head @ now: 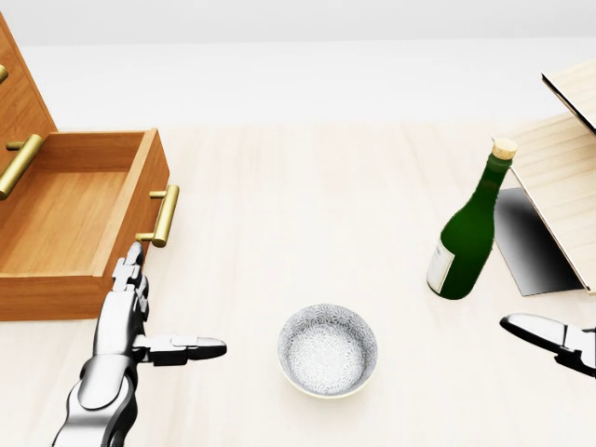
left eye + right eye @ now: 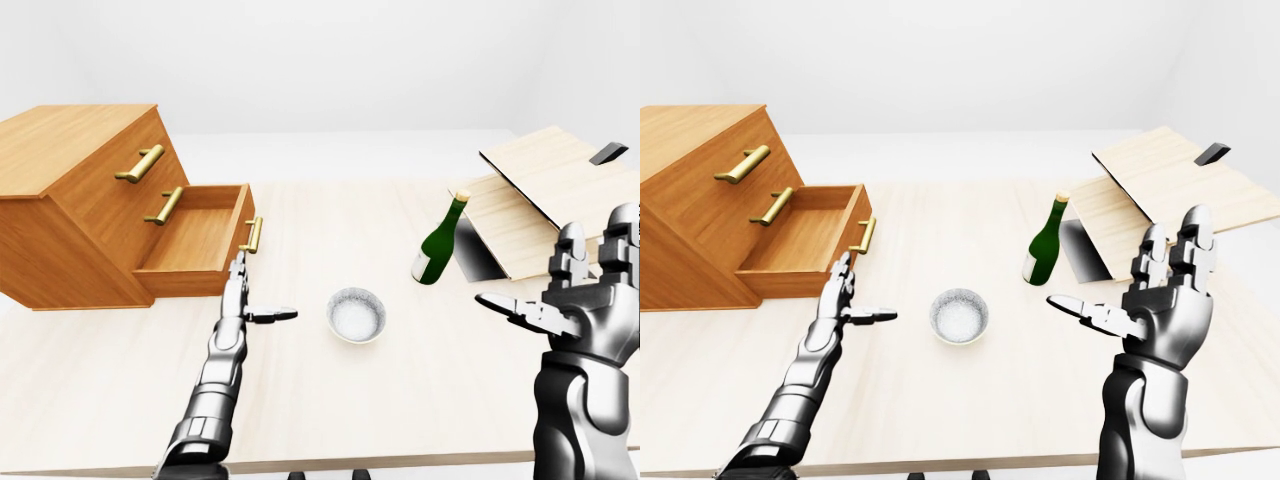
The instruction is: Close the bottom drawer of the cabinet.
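A wooden cabinet (image 2: 80,190) stands at the left of the table. Its bottom drawer (image 2: 200,245) is pulled out and looks empty, with a brass handle (image 2: 253,235) on its face. My left hand (image 2: 240,290) is open, fingers stretched toward the drawer face, fingertips (image 1: 135,251) just below the handle (image 1: 164,216); I cannot tell if they touch it. My right hand (image 2: 1160,290) is open and raised at the right, holding nothing.
A small patterned bowl (image 1: 328,350) sits near the table's middle. A green bottle (image 1: 466,233) with a cork stands to its right. A wooden rack with slanted boards lies at the far right. The table's near edge (image 2: 400,462) runs along the bottom.
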Tool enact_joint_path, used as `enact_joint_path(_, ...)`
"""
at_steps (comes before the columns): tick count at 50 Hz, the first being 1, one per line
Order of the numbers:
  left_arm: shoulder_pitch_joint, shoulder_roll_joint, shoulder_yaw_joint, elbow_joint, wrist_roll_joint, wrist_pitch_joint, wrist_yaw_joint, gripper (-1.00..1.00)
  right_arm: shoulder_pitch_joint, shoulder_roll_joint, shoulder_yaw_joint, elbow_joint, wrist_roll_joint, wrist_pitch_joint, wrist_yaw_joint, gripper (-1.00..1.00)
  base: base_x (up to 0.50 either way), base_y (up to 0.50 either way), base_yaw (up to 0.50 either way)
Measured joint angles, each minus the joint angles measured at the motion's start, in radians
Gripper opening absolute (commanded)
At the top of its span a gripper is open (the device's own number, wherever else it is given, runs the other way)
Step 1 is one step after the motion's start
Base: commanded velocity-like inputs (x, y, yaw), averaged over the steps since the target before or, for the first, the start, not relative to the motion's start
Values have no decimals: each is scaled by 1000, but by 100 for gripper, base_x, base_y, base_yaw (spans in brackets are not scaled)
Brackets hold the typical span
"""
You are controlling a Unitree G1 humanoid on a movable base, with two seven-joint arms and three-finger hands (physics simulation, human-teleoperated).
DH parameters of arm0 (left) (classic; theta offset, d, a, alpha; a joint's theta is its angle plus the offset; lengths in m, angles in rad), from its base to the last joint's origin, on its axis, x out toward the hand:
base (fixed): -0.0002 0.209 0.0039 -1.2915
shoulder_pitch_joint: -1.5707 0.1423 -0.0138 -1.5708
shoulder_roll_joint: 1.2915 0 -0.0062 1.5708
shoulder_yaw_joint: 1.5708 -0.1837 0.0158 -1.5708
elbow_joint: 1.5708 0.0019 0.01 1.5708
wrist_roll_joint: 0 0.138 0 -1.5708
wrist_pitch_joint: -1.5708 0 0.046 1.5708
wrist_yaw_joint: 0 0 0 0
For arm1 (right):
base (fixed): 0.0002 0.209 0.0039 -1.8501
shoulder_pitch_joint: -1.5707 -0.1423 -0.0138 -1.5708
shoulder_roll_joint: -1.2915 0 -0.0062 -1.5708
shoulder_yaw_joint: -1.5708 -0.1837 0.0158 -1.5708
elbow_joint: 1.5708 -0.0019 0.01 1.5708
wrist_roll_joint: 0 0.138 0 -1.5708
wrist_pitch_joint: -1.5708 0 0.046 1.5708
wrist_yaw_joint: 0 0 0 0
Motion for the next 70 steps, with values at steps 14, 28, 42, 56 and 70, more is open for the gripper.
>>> enact_joint_path(14,-174,27,4,287,-3,0,29,100,1,0,3,4,-3,0,4,100,0,0,0)
enact_joint_path(28,-286,56,17,432,-11,0,39,100,-1,-1,5,-4,-4,0,4,100,0,0,0)
enact_joint_path(42,-336,75,25,512,-30,0,36,100,0,1,6,-8,-5,0,6,100,0,0,0)
enact_joint_path(56,-345,89,38,564,-54,0,33,100,2,2,7,0,-5,0,9,100,0,0,0)
enact_joint_path(70,-345,122,57,579,-105,0,44,100,3,3,12,11,-8,0,10,100,0,0,0)
